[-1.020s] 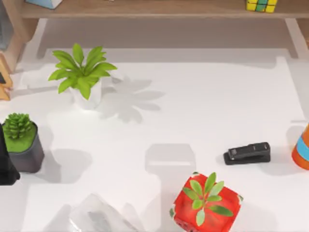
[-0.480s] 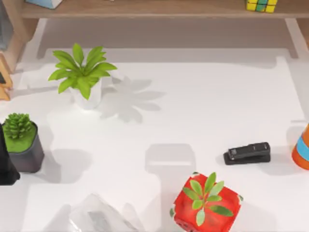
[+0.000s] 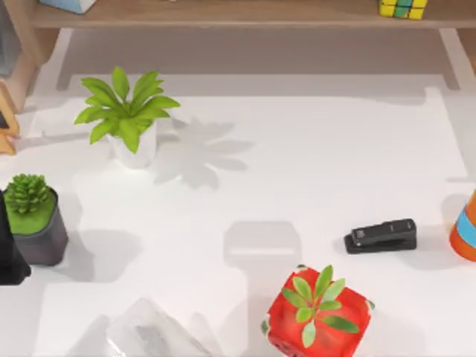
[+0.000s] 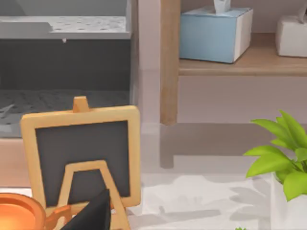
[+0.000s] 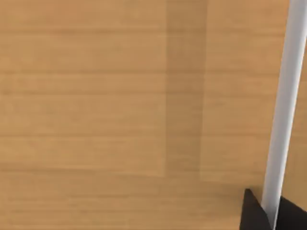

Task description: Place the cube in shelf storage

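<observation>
Cube (image 3: 402, 8) sits on the shelf storage (image 3: 223, 13), right end. My left arm parked at table's left edge. Can't tell either gripper's state.

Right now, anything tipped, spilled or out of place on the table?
Nothing stands out. The multicoloured puzzle cube sits square on the long light-brown wooden shelf; both potted plants, the red cube planter and the black stapler rest flat, unspilled.

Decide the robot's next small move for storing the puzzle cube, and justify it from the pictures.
Probably just draw the right pincer away from the shelf storage. The cube already sits on the board at the top view's right with nothing gripping it, and the right wrist view has wood close up.
</observation>
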`<state>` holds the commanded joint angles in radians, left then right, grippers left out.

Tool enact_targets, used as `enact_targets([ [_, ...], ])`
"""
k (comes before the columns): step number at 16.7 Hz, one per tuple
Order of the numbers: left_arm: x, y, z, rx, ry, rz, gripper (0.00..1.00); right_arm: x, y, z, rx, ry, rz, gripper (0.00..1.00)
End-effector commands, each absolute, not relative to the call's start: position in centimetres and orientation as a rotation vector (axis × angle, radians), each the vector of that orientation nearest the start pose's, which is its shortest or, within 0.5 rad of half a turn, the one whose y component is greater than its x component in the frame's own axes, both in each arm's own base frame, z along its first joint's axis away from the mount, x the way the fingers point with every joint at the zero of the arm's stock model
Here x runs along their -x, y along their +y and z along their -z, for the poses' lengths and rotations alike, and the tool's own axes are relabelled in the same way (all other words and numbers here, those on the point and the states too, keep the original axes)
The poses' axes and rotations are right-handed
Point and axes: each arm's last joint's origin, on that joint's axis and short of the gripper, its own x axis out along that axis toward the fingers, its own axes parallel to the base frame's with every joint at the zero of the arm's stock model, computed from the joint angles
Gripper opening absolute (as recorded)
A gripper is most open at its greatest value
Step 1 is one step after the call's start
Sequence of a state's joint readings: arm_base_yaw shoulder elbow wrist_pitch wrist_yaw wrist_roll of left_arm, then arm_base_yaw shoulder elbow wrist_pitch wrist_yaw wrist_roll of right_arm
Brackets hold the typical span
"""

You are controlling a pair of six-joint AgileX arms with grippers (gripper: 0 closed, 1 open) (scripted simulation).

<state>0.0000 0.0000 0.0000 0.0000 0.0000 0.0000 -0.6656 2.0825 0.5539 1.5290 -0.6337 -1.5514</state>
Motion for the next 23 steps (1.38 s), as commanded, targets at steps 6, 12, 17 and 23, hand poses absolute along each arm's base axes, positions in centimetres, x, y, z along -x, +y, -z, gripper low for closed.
enact_targets([
  [6,-10.6,-0.1,-16.0,0.0,0.0,0.0,1.0,-31.2,-18.0,-8.8,1.567,0.012,0.007,0.0],
  [12,-10.6,-0.1,-16.0,0.0,0.0,0.0,1.0,-31.6,-18.1,-8.6,1.559,0.02,0.001,0.0],
  [17,-10.6,-0.1,-16.0,0.0,0.0,0.0,1.0,-36.2,-18.4,-9.0,1.571,0.01,0.016,0.0],
  [23,-10.6,-0.1,-16.0,0.0,0.0,0.0,1.0,-37.2,-18.4,-8.8,1.56,0.023,0.012,0.0],
])
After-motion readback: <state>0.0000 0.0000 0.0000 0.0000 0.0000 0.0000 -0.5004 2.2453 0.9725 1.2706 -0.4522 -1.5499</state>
